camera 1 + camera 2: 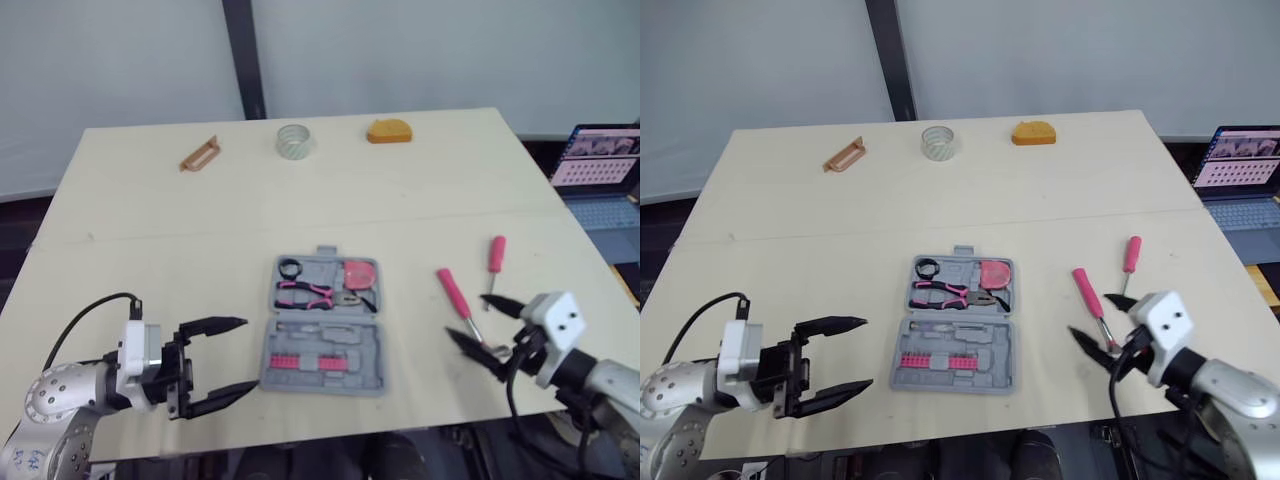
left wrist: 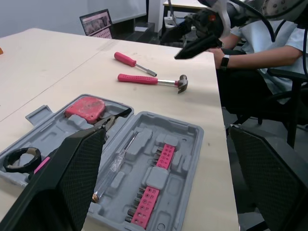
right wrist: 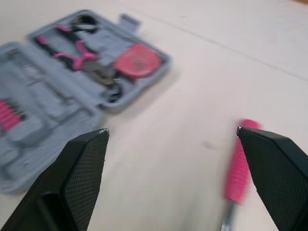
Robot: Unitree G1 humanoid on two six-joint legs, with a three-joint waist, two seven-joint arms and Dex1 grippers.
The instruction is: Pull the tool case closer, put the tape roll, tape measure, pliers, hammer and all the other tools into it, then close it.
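— What is standing between the left gripper (image 1: 248, 355) and the case (image 1: 325, 325)?
— Only bare table (image 1: 150, 230) is lying between them. Its fingers are spreading wide and facing the case's left side.
— And on the right?
— The hammer (image 1: 455, 297) and screwdriver (image 1: 495, 255) are lying right of the case, apart from it, leaving a bare strip. The right gripper (image 1: 466, 317), fingers parted, is hovering over the hammer's head end.
— The far side?
— A tape roll (image 1: 294, 140), an orange bread-slice-shaped thing (image 1: 389, 131) and a brown tool (image 1: 199, 154) are sitting along the far edge, with a broad open stretch before them. A person (image 2: 260, 45) is sitting just off the table, beyond the right gripper.
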